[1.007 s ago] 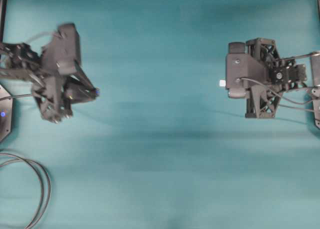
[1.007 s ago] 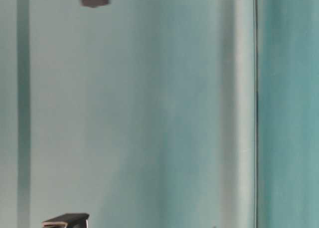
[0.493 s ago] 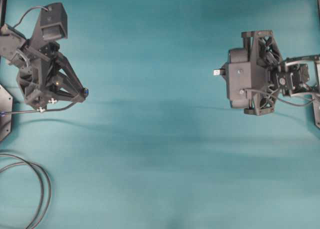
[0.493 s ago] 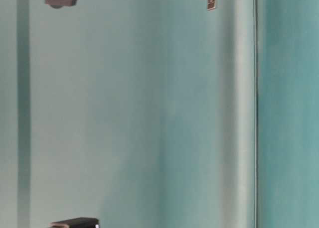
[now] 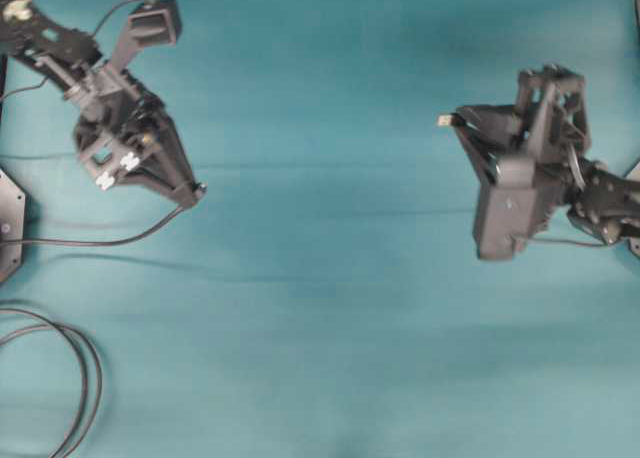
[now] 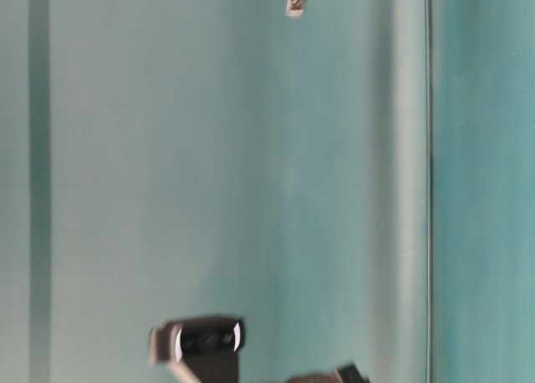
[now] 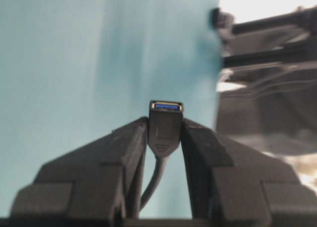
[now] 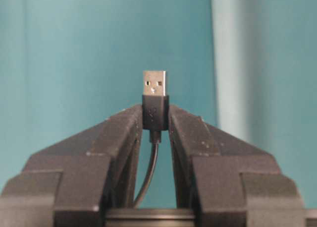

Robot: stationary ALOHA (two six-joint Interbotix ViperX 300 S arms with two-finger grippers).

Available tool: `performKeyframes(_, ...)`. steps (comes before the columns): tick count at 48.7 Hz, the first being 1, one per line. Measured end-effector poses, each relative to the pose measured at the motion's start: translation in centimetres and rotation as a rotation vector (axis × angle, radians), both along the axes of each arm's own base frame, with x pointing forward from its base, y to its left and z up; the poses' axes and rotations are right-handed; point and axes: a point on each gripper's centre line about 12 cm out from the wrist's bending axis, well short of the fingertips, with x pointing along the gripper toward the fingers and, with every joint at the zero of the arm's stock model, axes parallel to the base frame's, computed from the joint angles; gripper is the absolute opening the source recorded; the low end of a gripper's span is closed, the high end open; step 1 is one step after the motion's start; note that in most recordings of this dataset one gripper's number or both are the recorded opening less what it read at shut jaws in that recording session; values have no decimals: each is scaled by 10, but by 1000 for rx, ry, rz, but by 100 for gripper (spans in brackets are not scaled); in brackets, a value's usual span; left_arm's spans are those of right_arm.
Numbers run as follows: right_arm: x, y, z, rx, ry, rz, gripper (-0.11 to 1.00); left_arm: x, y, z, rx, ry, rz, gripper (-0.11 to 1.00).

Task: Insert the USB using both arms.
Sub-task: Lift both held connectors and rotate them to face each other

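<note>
We see the right gripper [image 8: 155, 119] clamped on the USB [image 8: 155, 100], silver tip out toward 12 o'clock. Our left gripper [image 7: 165, 133] pinches the socket [image 7: 165, 125]; overhead it sits at 9 o'clock, well apart.

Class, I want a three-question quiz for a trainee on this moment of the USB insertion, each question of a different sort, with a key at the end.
1. True or false: the USB and the socket end are already joined.
2. Which grips the socket end? A) left gripper B) right gripper C) neither
3. Fill in: the looped black cable lies on the ___ table.

Key
1. False: they are held far apart.
2. A.
3. Teal.
</note>
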Motion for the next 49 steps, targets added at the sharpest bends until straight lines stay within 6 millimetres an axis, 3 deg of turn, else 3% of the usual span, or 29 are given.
performKeyframes(19,-2,-4,-18,-228,170,73,20,48,31,-1,-209,-43,-148,27)
performKeyframes(26,5,-3,-25,-334,241,135,20,58,37,-5,-251,-34,-179,27)
performKeyframes(38,19,1,-19,-403,226,171,20,71,46,-10,-307,-8,-202,27)
performKeyframes(49,36,7,-17,-463,216,204,20,78,42,-17,-347,4,-225,27)
